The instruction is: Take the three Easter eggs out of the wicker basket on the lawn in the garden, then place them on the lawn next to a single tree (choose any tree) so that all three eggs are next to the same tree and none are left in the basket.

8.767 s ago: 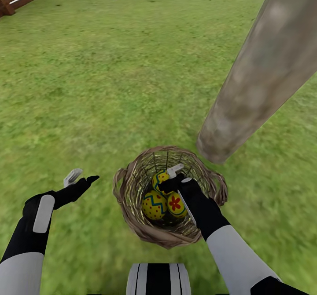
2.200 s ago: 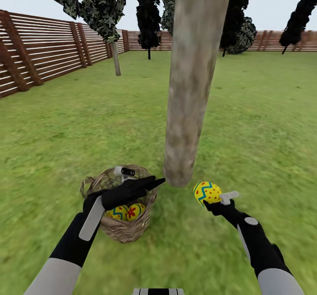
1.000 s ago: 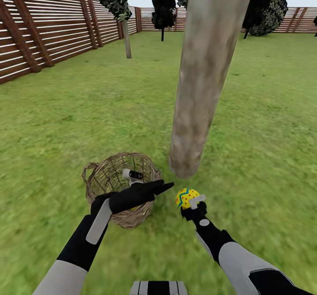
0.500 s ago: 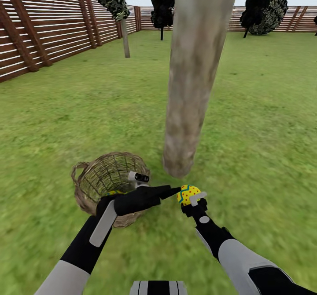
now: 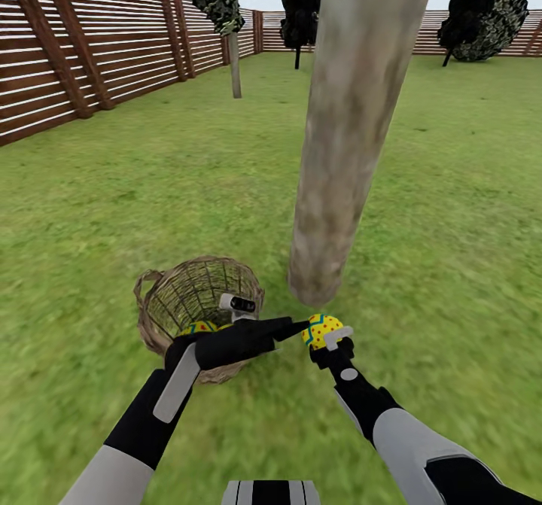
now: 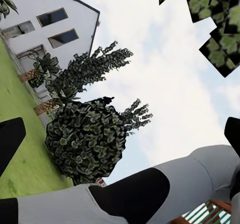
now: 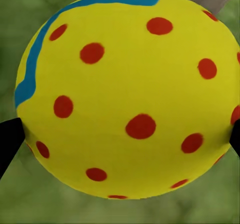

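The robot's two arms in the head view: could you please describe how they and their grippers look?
Both arms have light grey upper segments and matte black forearms. The left forearm carries a long pale grey oval inlay, the right a small grey round dot. The left gripper has tapered black fingers and a pale grey part with a black module. The right gripper is black with a pale grey part.

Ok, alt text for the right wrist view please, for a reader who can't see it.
A yellow Easter egg with red dots and a blue zigzag band, seen close up and held between the right gripper's two black fingers, whose tips show at opposite edges. Behind it lies blurred green lawn.
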Robot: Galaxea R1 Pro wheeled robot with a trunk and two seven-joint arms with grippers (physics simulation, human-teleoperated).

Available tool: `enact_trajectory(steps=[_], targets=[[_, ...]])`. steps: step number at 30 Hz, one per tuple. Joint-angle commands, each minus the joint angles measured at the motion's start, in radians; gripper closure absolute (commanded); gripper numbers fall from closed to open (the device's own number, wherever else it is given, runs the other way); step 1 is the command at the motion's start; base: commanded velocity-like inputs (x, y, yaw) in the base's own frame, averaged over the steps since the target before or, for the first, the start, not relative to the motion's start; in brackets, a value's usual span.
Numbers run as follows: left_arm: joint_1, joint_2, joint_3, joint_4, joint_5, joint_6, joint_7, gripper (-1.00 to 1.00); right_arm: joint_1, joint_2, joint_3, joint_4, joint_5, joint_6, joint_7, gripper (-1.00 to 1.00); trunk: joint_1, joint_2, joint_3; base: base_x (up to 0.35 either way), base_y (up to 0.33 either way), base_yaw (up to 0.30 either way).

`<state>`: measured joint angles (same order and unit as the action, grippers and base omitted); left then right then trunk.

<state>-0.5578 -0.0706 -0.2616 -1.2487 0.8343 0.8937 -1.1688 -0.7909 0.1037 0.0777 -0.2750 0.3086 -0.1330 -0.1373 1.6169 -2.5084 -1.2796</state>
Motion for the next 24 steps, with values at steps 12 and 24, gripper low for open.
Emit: enact_trajectory(steps=[12, 24], targets=[[-0.241, 0.093, 0.264, -0.164, 0.07, 0.134, 0.252, -1.0, -0.001, 0.002, 0.009, -0.004, 0.003, 0.014, -0.064, 1.0, 0.0, 0.0, -0.001, 0.0, 0.0, 0.003], [-0.387, 0.238, 0.298, -0.173, 0.105, 0.134, 0.261, -1.0, -0.001, 0.005, 0.008, -0.007, -0.005, 0.015, -0.075, 1.0, 0.0, 0.0, -0.005, 0.0, 0.0, 0.0]])
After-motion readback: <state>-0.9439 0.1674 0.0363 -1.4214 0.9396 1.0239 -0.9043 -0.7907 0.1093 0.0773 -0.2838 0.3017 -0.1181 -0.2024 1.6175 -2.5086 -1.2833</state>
